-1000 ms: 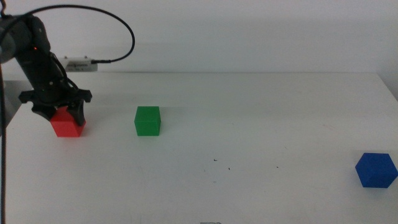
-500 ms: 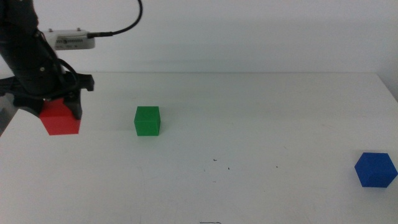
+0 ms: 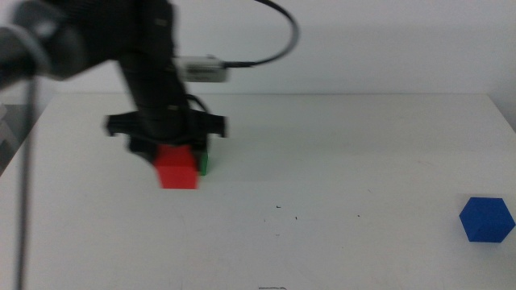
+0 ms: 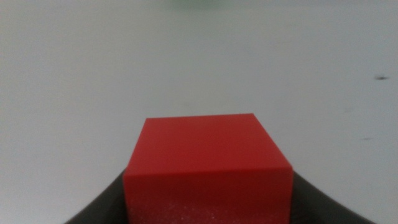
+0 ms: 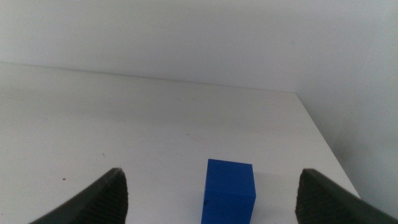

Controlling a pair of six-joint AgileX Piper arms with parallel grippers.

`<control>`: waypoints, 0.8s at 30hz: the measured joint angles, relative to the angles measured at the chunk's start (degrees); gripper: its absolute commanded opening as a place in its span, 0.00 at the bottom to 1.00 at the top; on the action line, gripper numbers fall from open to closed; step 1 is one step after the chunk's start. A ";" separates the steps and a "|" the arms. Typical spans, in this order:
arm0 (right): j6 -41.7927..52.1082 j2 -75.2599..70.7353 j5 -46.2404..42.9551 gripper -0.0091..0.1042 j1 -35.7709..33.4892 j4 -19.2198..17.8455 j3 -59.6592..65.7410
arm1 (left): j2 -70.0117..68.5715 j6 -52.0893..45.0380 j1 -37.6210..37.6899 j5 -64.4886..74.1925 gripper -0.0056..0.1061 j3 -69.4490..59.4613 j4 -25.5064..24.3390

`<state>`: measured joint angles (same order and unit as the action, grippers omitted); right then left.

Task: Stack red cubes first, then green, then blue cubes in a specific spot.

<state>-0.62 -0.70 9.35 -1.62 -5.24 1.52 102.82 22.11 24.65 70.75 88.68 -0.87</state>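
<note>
While clamping the red cube (image 3: 177,171), left gripper (image 3: 173,153) moves right — green cube (image 3: 204,163) behind

Red cube (image 3: 177,171), green cube (image 3: 204,163) (mostly hidden), blue cube (image 3: 486,219), white table (image 3: 363,145).

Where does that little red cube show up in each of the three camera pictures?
Middle view: red cube left of centre, held by the left gripper, hiding most of the green cube.
Left wrist view: bottom centre.
Right wrist view: not visible.
Shared landmark: white table.
</note>
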 measured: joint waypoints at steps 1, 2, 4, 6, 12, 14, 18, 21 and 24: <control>0.00 0.00 0.00 0.91 0.00 0.00 0.00 | 1.08 0.54 1.09 0.00 0.04 1.03 0.00; 0.00 0.00 0.00 0.91 0.00 0.00 0.00 | 2.44 0.92 2.41 -0.05 0.04 2.54 0.00; 0.00 0.00 0.00 0.91 0.00 0.00 0.00 | 5.16 1.80 4.65 -0.05 0.04 4.81 0.00; 0.00 0.00 0.00 0.91 0.00 0.00 0.00 | 7.79 2.43 6.77 -0.05 0.04 7.33 0.00; 0.00 0.00 0.00 0.91 0.00 0.00 0.00 | 15.02 3.90 10.86 -0.05 0.04 14.19 0.87; 0.00 0.00 0.00 0.91 0.00 0.00 0.00 | 17.47 4.32 11.57 -0.05 0.04 16.50 1.59; 0.00 0.00 0.00 0.91 0.00 0.00 0.00 | 21.34 5.18 12.66 -0.11 0.04 19.94 2.16; 0.00 0.00 0.00 0.91 0.00 0.00 0.00 | 23.23 5.23 13.10 -0.26 0.04 21.32 2.94; 0.00 0.00 0.00 0.91 0.00 0.00 0.00 | 24.29 5.42 13.28 -0.31 0.04 21.82 3.99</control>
<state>-0.62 -0.70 9.35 -1.62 -5.24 1.52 127.11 27.53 37.94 70.43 110.50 3.12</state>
